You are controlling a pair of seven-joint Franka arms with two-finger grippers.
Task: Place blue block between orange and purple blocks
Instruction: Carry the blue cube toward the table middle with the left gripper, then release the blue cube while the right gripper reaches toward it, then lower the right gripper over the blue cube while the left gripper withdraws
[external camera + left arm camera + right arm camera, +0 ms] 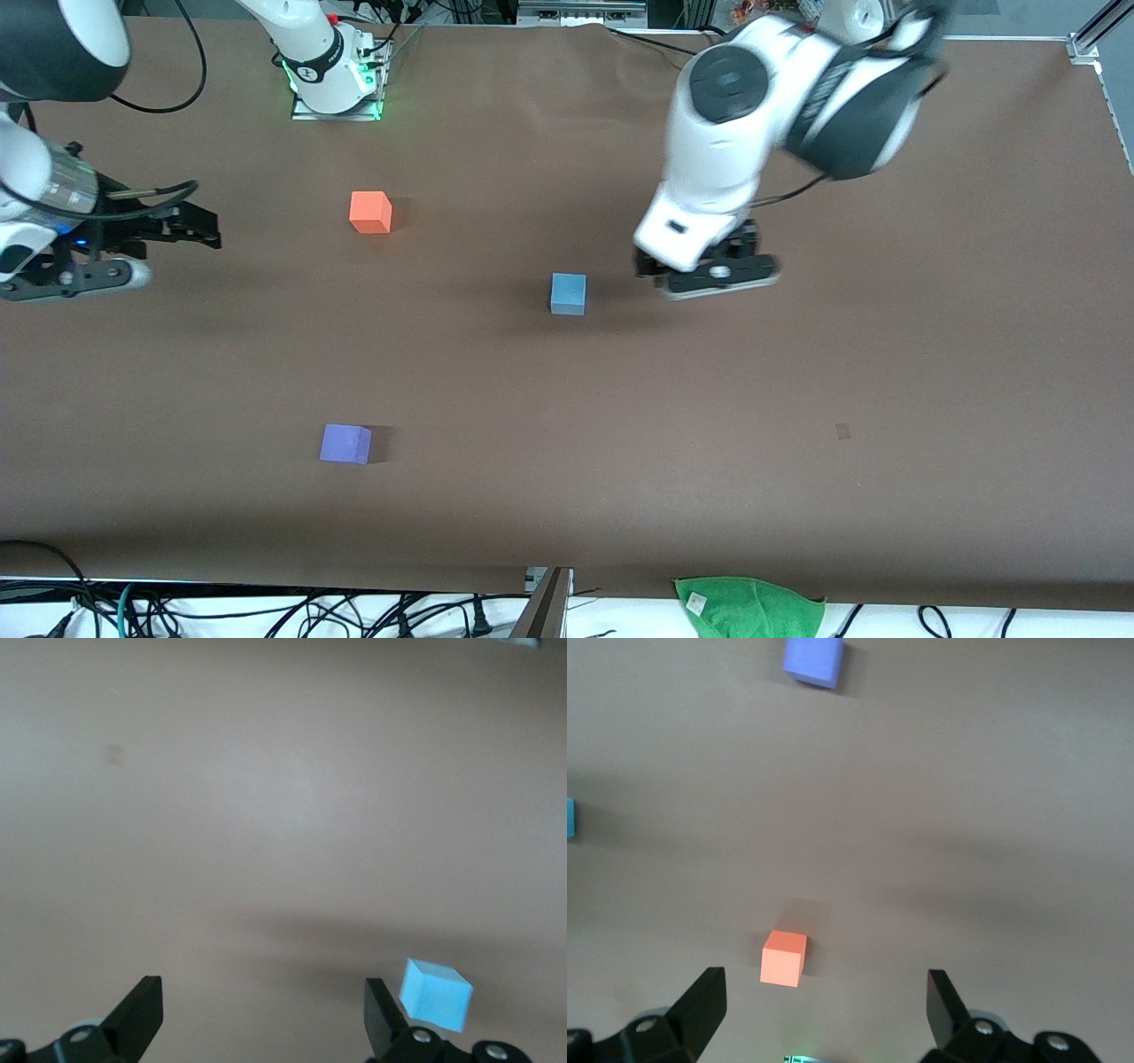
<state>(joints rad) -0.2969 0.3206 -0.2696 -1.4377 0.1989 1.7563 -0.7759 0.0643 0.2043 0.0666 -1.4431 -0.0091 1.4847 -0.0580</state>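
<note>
The light blue block (568, 293) sits mid-table. The orange block (370, 213) lies farther from the front camera, toward the right arm's end. The purple block (345, 443) lies nearer the front camera, roughly in line with the orange one. My left gripper (702, 275) hovers high over the table beside the blue block, toward the left arm's end. In the left wrist view it (263, 1010) is open and empty, with the blue block (436, 994) just outside one finger. My right gripper (177, 232) waits open at the right arm's end, showing open (824, 1001) above the orange block (784, 958).
A green cloth (749, 607) lies off the table's near edge. A small dark mark (842, 431) is on the brown table cover. The right arm's base (335, 84) stands at the table's back edge. Cables hang along the near edge.
</note>
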